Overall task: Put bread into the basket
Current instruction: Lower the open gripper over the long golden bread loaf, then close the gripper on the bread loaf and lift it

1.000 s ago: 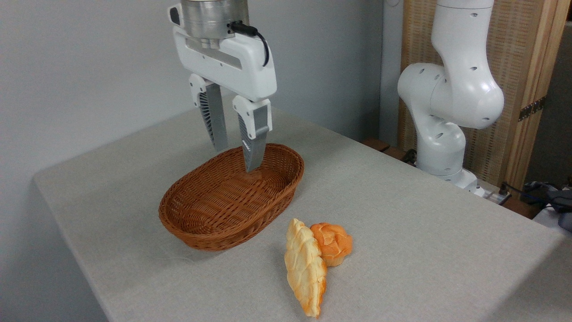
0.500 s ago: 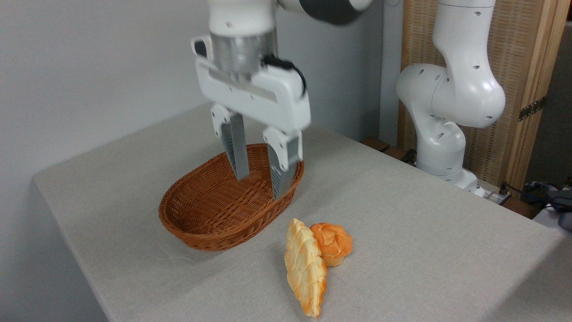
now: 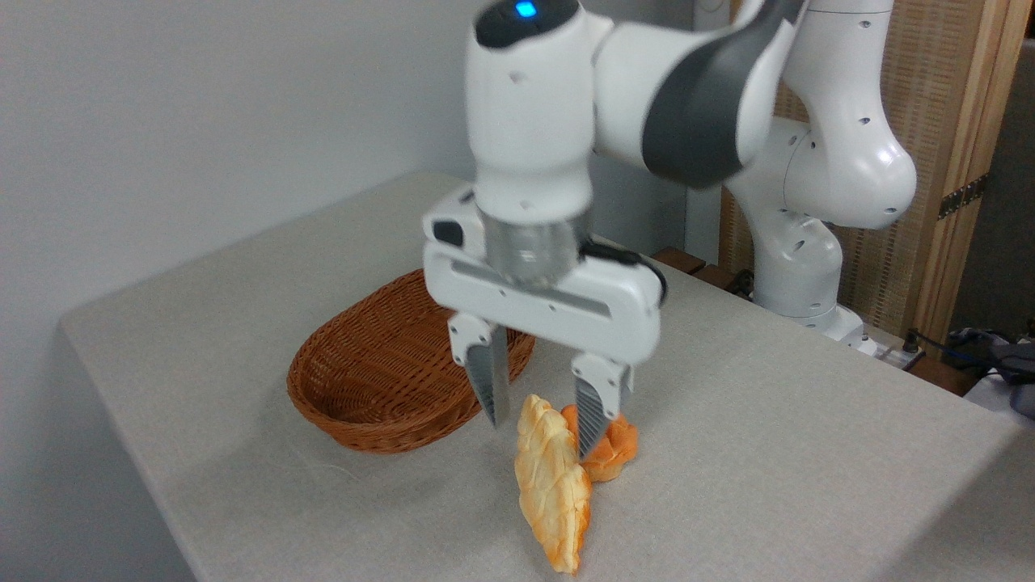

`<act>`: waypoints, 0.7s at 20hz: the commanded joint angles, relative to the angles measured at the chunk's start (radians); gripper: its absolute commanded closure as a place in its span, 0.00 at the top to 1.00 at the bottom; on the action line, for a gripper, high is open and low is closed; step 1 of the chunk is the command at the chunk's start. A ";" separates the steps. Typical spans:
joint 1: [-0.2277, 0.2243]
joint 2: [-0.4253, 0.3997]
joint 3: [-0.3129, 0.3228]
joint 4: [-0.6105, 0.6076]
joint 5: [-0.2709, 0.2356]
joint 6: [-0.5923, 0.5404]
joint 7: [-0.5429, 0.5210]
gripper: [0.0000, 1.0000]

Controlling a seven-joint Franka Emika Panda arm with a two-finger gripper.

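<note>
The end effector (image 3: 540, 436) hangs with its fingers spread apart and empty, straddling the upper end of the bread (image 3: 554, 493), which lies on the worktop (image 3: 768, 453) just below the fingertips. A small round bun (image 3: 612, 449) touches the bread's right side. The basket (image 3: 364, 380) sits empty just to the left.

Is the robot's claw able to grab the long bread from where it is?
Probably yes. The open gripper hangs over the bread's upper end, with nothing lying on top, though the small bun sits tight against one side.
</note>
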 commanded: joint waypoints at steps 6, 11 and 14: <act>0.027 0.001 0.022 -0.095 -0.058 0.137 -0.005 1.00; 0.008 0.025 0.018 -0.107 -0.135 0.176 -0.005 0.91; 0.002 0.031 0.015 -0.107 -0.135 0.177 0.001 0.69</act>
